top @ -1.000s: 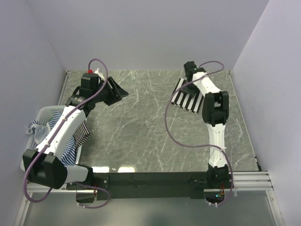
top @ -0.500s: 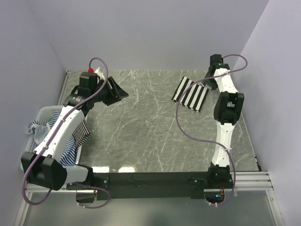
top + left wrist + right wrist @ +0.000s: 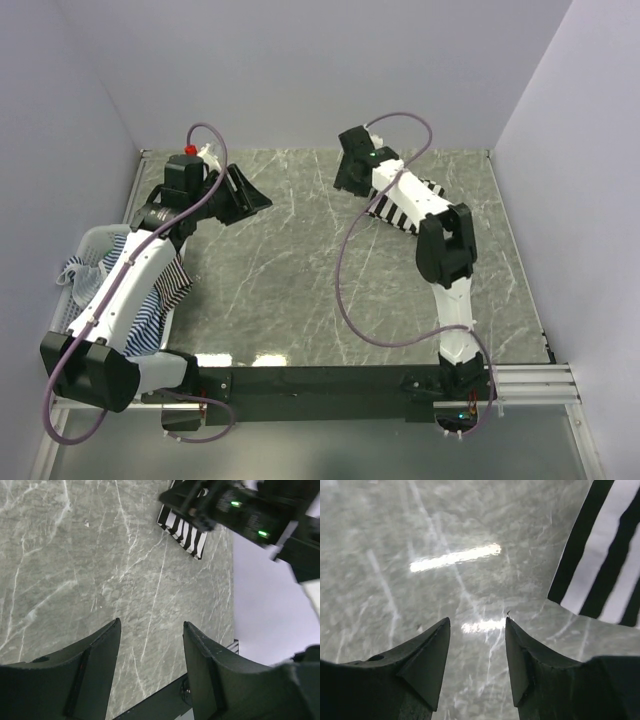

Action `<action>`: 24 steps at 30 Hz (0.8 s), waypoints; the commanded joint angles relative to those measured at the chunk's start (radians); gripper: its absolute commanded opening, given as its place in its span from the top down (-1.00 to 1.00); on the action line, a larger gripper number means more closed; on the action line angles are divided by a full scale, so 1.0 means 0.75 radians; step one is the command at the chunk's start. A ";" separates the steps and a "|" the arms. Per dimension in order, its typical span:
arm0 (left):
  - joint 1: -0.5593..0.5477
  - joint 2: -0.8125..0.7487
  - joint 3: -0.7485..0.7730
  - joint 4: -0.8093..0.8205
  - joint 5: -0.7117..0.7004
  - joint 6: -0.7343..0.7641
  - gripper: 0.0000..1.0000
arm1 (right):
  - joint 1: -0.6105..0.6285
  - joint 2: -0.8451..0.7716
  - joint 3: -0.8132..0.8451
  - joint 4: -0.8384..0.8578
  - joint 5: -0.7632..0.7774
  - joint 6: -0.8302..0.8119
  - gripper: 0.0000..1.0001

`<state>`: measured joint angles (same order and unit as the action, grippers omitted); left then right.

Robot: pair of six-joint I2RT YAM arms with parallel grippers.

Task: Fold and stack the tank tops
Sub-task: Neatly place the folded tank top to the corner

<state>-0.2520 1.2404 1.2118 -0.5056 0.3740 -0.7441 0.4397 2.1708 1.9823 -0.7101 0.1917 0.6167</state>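
White mesh basket (image 3: 88, 240): a plastic basket on the grey marble table (image 3: 300, 280), with the left arm stretched over it.

Basket contents: blue-and-white striped tank tops (image 3: 165, 285), heaped loose and crumpled. One fold hangs over the rim on the side facing the table's middle, and another bunch spills over the opposite rim.

Left gripper (image 3: 260, 200): hangs past the basket's far corner, above bare stone. In the left wrist view its fingers (image 3: 95, 655) are spread wide, with nothing between them and touching nothing.

Right gripper (image 3: 345, 182): well apart from the basket, across the table from it. In the right wrist view the fingers (image 3: 427, 650) stand parted and hold nothing. Only stone shows in the gap, and the tips do not touch it.

Black-and-white tank top (image 3: 395, 215): the thing lying farthest from the basket, flat on the table, folded into a neat rectangle with bold stripes. The right arm crosses over it from above. Its basket-side edge (image 3: 605, 570) lies just beside the right gripper, not touching it.
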 commanded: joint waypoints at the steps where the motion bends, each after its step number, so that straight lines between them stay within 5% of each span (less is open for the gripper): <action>1: 0.005 -0.044 -0.016 0.014 0.037 0.033 -0.17 | -0.073 0.120 -0.011 0.051 -0.031 0.159 -0.10; 19: 0.005 -0.052 -0.029 0.007 0.045 0.043 -0.16 | -0.285 0.016 -0.340 0.074 0.076 0.190 -0.09; 21: 0.005 -0.050 -0.031 0.007 0.049 0.043 -0.16 | -0.324 0.006 -0.358 0.090 0.023 0.150 0.10; 24: 0.005 -0.046 -0.031 0.014 0.056 0.039 -0.16 | -0.377 0.026 -0.310 0.031 0.065 0.109 0.04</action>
<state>-0.2516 1.2251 1.1927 -0.5152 0.3901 -0.7353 0.1974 2.2166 1.7332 -0.6392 0.1886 0.7452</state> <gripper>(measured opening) 0.582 0.469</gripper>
